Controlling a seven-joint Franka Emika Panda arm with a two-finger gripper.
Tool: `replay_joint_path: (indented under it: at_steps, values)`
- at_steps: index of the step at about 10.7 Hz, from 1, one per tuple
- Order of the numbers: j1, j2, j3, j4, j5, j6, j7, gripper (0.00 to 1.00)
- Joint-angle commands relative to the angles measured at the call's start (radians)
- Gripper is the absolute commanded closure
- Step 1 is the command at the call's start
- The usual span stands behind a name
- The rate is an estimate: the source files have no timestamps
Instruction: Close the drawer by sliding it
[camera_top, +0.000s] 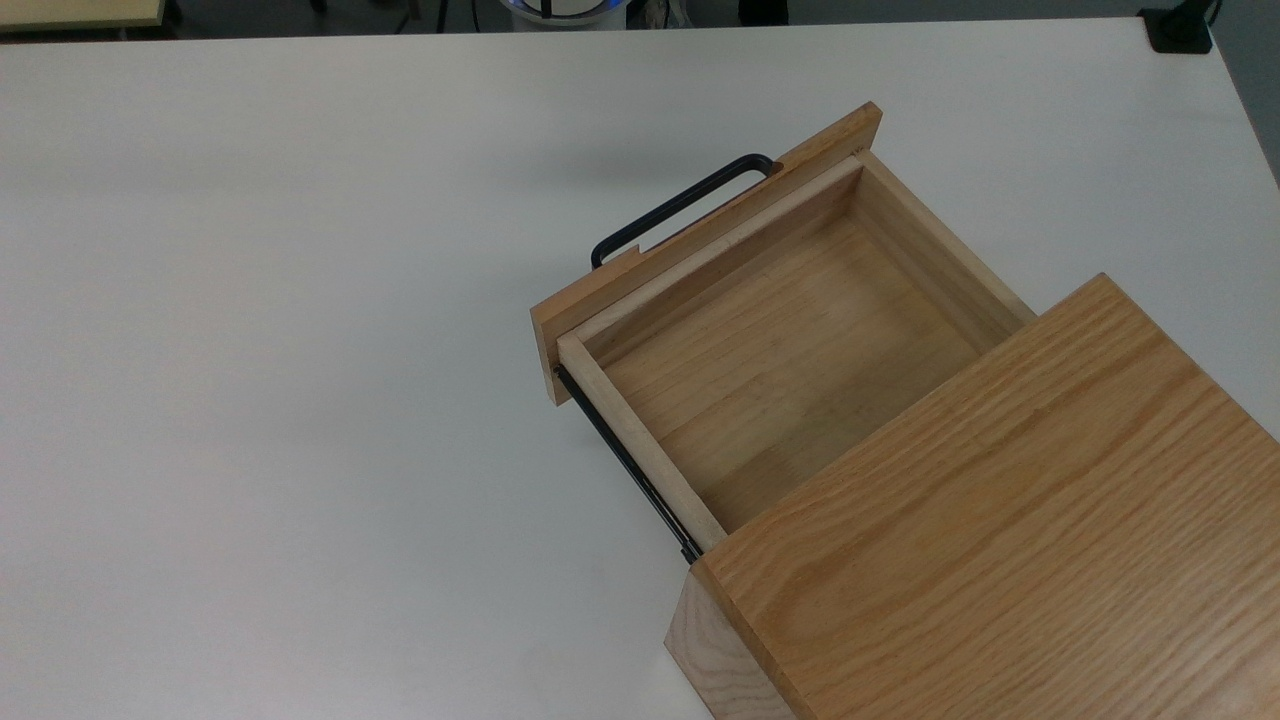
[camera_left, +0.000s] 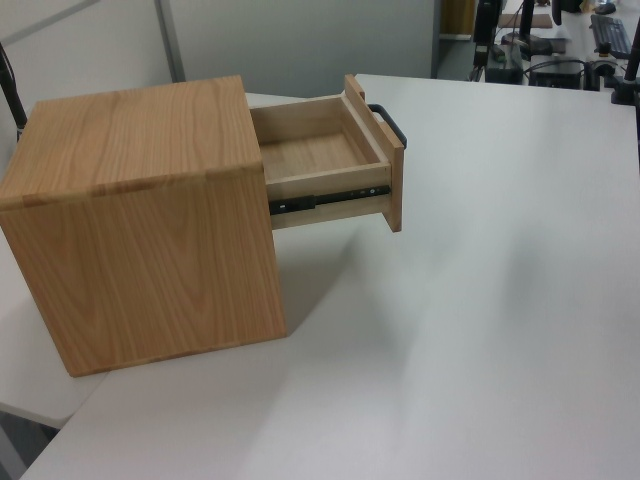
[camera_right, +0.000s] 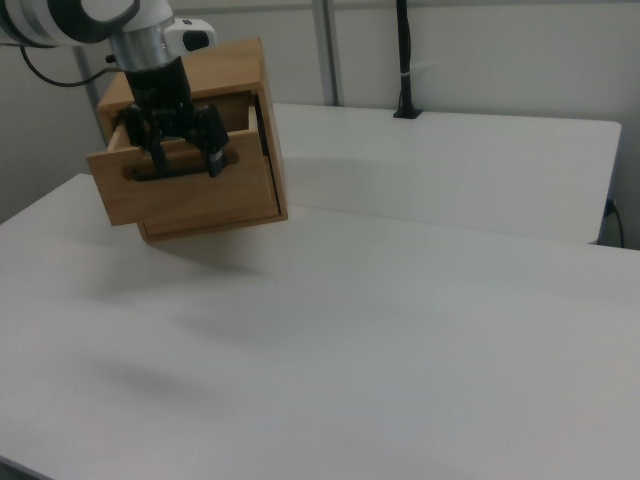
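Note:
The drawer (camera_top: 790, 370) is pulled far out of the oak cabinet (camera_top: 1000, 520), its light-wood tray bare inside. Its flat front panel carries a thin black bar handle (camera_top: 680, 205), and a black rail (camera_top: 625, 460) runs along its side. From the left view, the drawer (camera_left: 320, 150) juts toward the left view's right, handle (camera_left: 390, 120) outermost. In the right view my gripper (camera_right: 186, 158) hangs open in front of the drawer front (camera_right: 190, 205), its fingers (camera_right: 213, 150) overlapping the handle (camera_right: 175, 175) in the picture. How far it stands from the handle I cannot tell.
The cabinet sits on a wide white table (camera_top: 300, 350) with broad bare surface toward the top view's left. A black post (camera_right: 403, 60) rises at the table's far edge in the right view. Desks with equipment (camera_left: 560, 40) stand beyond the table in the left view.

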Motion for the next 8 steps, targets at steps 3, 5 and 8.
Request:
replay_joint_path:
  at_steps: [3, 5, 8]
  values:
    - [0.014, -0.009, 0.0, -0.058, 0.009, -0.012, -0.251, 0.0]
    - [0.013, 0.008, 0.042, -0.059, 0.009, -0.005, -0.241, 0.24]
    - [0.014, 0.037, 0.088, -0.056, 0.014, 0.001, -0.181, 0.65]
